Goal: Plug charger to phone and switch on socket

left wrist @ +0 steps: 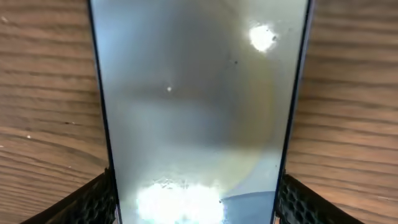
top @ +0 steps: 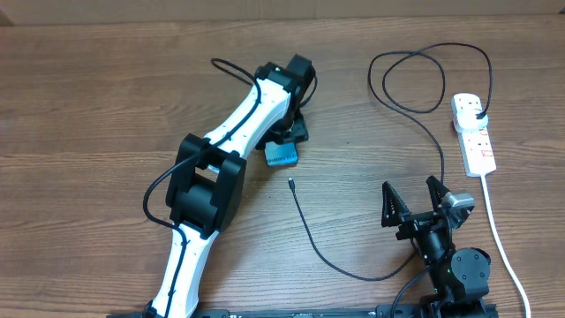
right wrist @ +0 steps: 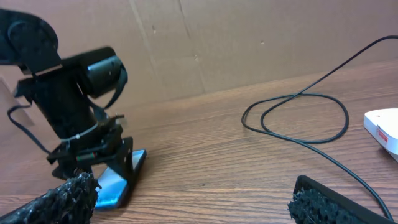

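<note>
Our left fingers (left wrist: 93,199) clasp the phone (left wrist: 199,112) by its sides. The charger tip (top: 290,184) lies just beside it toward the bench's near edge, left of our splayed, empty right fingers (top: 388,205).

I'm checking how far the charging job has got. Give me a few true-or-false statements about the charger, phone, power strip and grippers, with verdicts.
1. The charger's small tip is plugged into the phone. False: it lies on the table, apart from the phone.
2. The right gripper is open and empty. True.
3. The charger's white plug sits in the power strip. True.
4. The left gripper hangs over the power strip. False: it is at the phone, with a finger against each long edge.
</note>
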Controlling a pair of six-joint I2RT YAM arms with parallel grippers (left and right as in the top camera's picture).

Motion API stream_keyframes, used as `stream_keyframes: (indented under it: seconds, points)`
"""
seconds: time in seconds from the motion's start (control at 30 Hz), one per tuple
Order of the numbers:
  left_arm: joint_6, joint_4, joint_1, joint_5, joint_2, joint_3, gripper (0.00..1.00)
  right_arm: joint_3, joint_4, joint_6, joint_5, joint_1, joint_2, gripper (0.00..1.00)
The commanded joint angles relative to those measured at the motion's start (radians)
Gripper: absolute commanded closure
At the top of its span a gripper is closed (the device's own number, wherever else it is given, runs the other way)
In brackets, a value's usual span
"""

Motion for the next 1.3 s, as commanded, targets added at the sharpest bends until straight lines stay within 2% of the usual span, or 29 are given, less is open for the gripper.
stream_keyframes:
  seconds: [0.0,0.13,0.2,0.37,0.47,0.53,0.6,0.73,0.93,1.27]
  points:
    - [-0.015,0.018,-0.001,0.037,-0.003,-0.023,0.74,0.007,0.005,-0.001,0.000,-0.003,-0.007,0.00]
    - [-0.023,0.019,-0.002,0.030,-0.003,-0.037,0.71,0.007,0.005,0.000,-0.014,-0.003,-0.007,0.00]
    - [-0.037,0.046,-0.002,0.029,-0.003,-0.074,0.66,0.007,0.007,0.019,-0.068,-0.003,-0.007,0.00]
    - [-0.070,0.127,-0.002,0.030,-0.003,-0.172,0.58,0.007,0.020,0.210,-0.212,-0.003,-0.007,0.00]
    - [-0.074,0.191,-0.002,0.045,-0.003,-0.229,0.33,0.007,0.021,0.219,-0.232,-0.003,-0.007,0.00]
    - [-0.074,0.255,-0.002,0.070,-0.003,-0.283,0.18,0.007,0.023,0.220,-0.325,-0.003,-0.007,0.00]
    - [-0.074,0.287,-0.002,0.082,-0.003,-0.315,0.18,0.007,0.030,0.265,-0.387,-0.003,-0.007,0.00]
    - [-0.059,0.319,0.010,0.128,-0.003,-0.343,0.19,0.008,0.029,0.455,-0.546,-0.003,-0.007,0.00]
    - [-0.076,0.277,0.015,0.141,-0.003,-0.343,0.26,0.007,0.030,0.738,-0.597,-0.003,-0.007,0.00]
    - [-0.085,0.233,0.015,0.142,-0.003,-0.343,0.28,0.007,0.023,0.756,-0.598,-0.003,-0.007,0.00]
